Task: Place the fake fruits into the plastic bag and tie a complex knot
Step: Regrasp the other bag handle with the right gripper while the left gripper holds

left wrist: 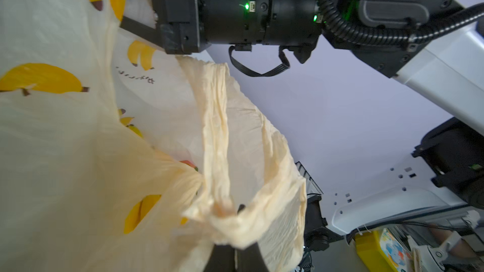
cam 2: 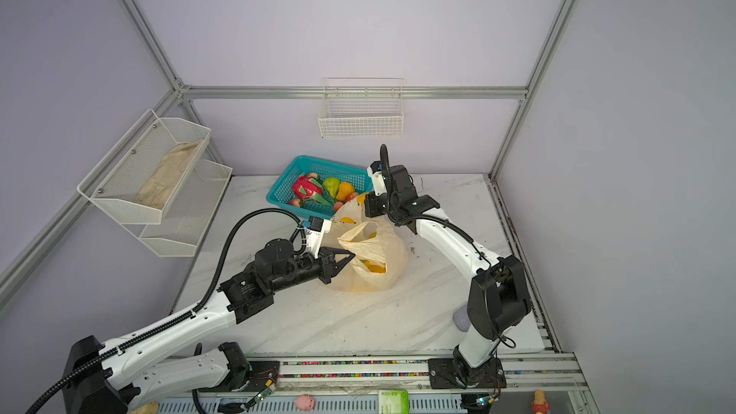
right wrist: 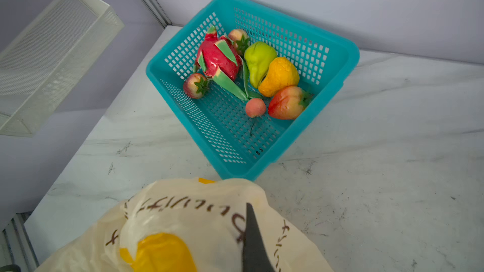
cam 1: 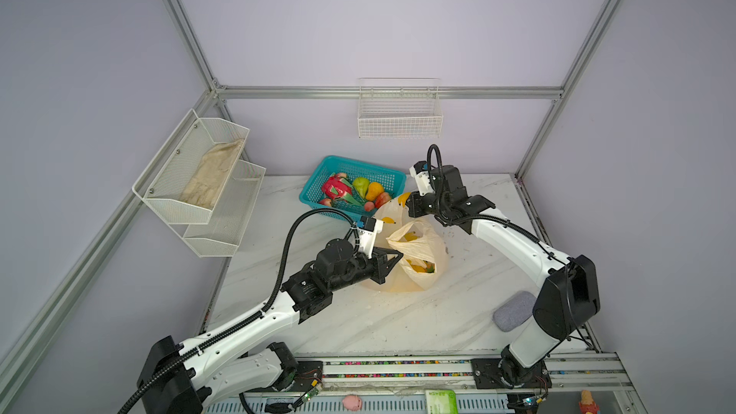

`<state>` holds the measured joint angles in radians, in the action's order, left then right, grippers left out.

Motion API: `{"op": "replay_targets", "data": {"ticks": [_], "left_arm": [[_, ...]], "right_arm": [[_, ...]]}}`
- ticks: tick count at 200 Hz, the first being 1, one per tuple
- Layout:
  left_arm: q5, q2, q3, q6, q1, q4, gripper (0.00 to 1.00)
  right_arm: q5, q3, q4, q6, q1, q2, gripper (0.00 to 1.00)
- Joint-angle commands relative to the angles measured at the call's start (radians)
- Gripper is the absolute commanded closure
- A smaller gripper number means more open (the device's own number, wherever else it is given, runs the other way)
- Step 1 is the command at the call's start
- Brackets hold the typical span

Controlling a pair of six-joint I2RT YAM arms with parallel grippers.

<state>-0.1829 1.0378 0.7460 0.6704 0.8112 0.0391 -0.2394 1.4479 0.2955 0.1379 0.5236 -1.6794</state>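
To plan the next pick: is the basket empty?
Not empty: the basket holds a dragon fruit, green pear, orange pear and strawberries.

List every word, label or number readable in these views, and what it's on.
Dark brush-style script on the translucent peach-cream plastic bag: creased and seen at an angle, not readable.
Label on the green box in both top views: too small to read.
No other text is legible.

Dark script on plastic bag (right wrist: pixel 199 221), unreadable; green packet (cam 1: pixel 441 401) label too blurred.
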Motion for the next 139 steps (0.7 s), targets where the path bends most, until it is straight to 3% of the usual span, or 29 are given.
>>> {"op": "replay_targets", "data": {"ticks": [1,29,78,99,139], "left_arm": [[0.065,-0.027,-0.051,0.003,-0.018,0.041,1.0],[0.061,-0.005,-0.053,0.015,-0.048,0.049,1.0],[0.054,0.019,-0.062,0.088,-0.086,0.146,1.0],[0.058,0.016,-0.075,0.096,-0.102,0.168,1.0],[0.053,0.013,-0.112,0.109,-0.128,0.19,1.0]], "right_arm": [[0.037,0.034,-0.014,-0.018,-0.002,-0.033,0.95],[0.045,0.085,-0.007,-0.02,-0.002,-0.038,0.87],[0.094,0.18,0.059,-0.056,0.0,0.005,0.6],[0.137,0.198,0.085,-0.081,0.004,0.042,0.39],[0.157,0.177,0.105,-0.128,0.013,0.142,0.26]]}}
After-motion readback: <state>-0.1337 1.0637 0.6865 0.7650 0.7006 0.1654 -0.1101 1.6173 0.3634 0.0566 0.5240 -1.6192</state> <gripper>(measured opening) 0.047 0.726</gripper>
